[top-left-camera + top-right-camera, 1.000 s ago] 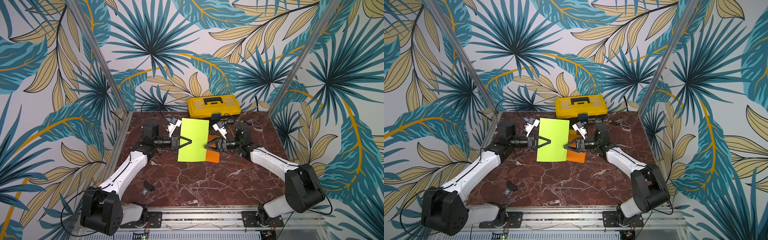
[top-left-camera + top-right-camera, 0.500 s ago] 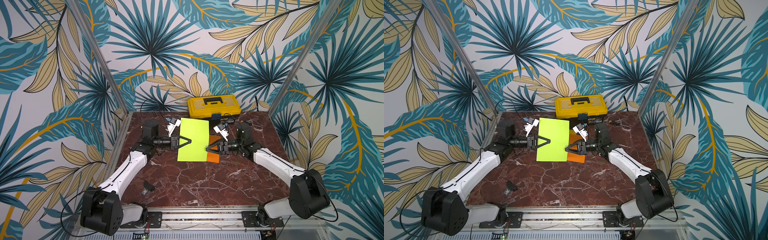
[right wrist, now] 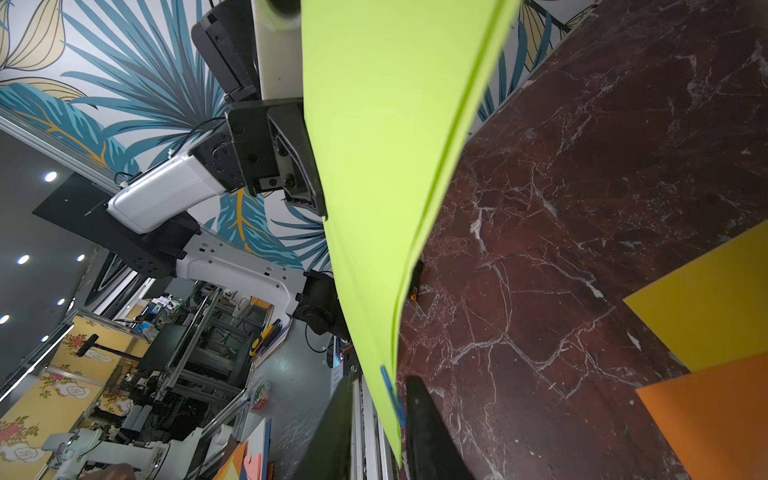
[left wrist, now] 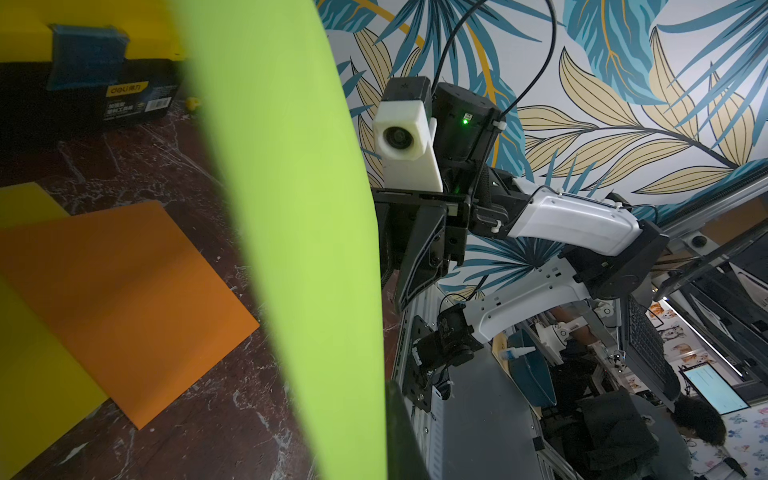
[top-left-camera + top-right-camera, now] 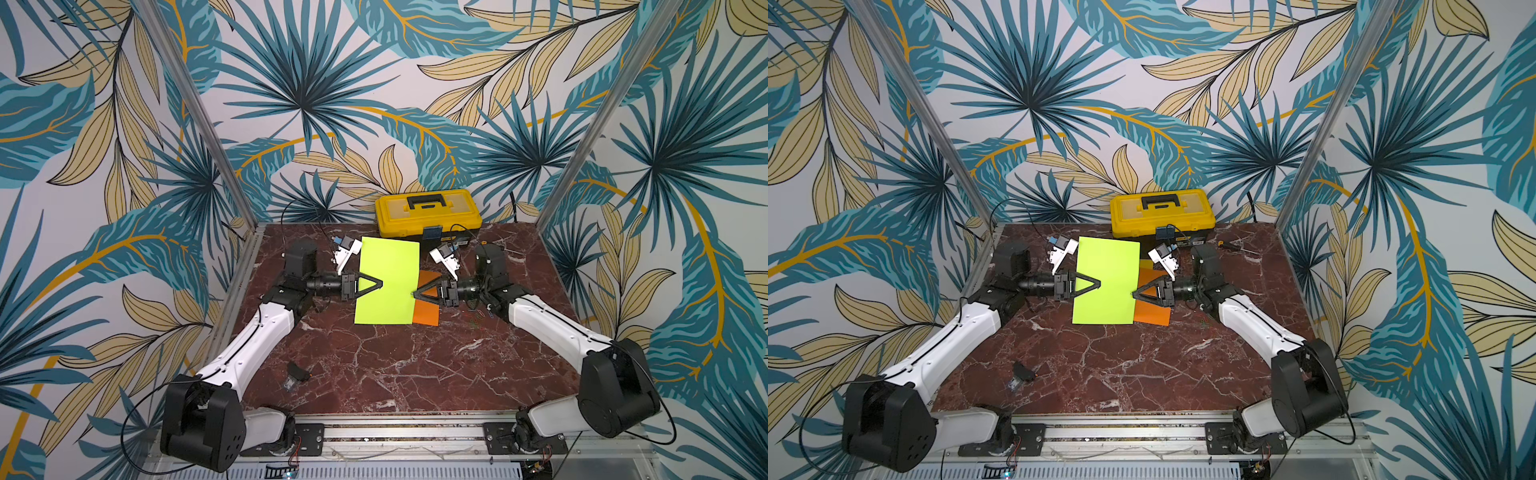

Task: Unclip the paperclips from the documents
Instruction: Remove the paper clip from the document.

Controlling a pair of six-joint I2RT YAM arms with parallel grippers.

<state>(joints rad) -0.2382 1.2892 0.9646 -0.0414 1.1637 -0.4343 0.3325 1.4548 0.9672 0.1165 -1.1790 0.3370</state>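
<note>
Paperclip (image 3: 390,388), blue, sits on the edge of lime green sheet (image 5: 388,286), right btwn the fingers of right gripper (image 5: 413,294). Jaws stand a little apart, one each side of that edge. Wrist view shows slim gaps btwn fingers and paper, so no grip on clip or sheet.

Sheet is lifted and bowed, spanning from one gripper to the other. Can't tell if its near edge touches the table (image 5: 415,374). Left gripper (image 5: 380,284) is clamped tight on the opposite edge, fingertips meeting on the paper, approx level w/ the right one.

Below the right gripper's fingers, orange sheet (image 5: 426,318) lies flat on the table, partly hidden by the green one in both top views. Yellow sheet (image 3: 706,299) lies flat too, w/ orange lying over part of it.

Loose clips (image 5: 478,315), mixed colours, lie on the table just beside the right arm's wrist, too small to count. Toolbox (image 5: 428,212), yellow and black, stands beyond both grippers, by the back wall.
</note>
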